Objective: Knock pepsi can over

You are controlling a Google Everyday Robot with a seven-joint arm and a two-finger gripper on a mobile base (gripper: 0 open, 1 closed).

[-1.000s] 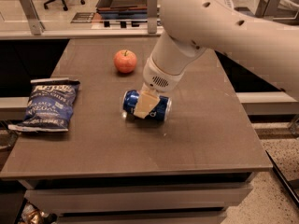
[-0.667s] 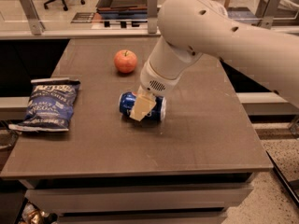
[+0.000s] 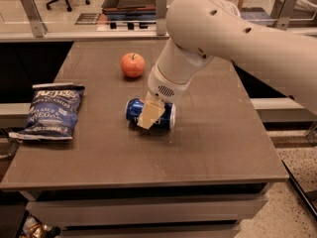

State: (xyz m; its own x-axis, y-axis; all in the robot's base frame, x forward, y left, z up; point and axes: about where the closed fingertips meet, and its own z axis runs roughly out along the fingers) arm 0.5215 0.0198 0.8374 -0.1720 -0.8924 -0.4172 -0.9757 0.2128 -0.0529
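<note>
The pepsi can (image 3: 132, 111) lies on its side near the middle of the brown table (image 3: 218, 148). The gripper (image 3: 150, 114) at the end of the big white arm (image 3: 223, 33) hangs right over the can and covers part of it, and I cannot tell if it is spread or pressed together. A red apple (image 3: 132, 65) sits behind the can, and a blue chip bag (image 3: 49, 110) lies flat at the left edge.
</note>
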